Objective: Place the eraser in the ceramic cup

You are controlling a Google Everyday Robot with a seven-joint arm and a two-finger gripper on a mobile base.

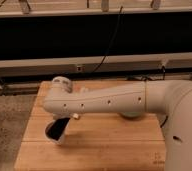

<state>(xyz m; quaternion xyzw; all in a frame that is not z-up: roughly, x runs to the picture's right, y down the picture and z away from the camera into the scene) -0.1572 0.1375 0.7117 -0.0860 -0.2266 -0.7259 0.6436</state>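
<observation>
Gripper [57,128] under arm [104,100], over wood table [109,150] (img left), jaws closed.

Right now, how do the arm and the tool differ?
Colour: the arm is white, the tool dark. Size: the arm is long and thick, the tool short and small. Pose: the arm lies level across the table; the tool, shut, hangs down from the arm's far end. Both are above the table.

Dark gripper [57,129] under the white arm [104,100], blurred; wooden table [104,147] cut off below.
</observation>
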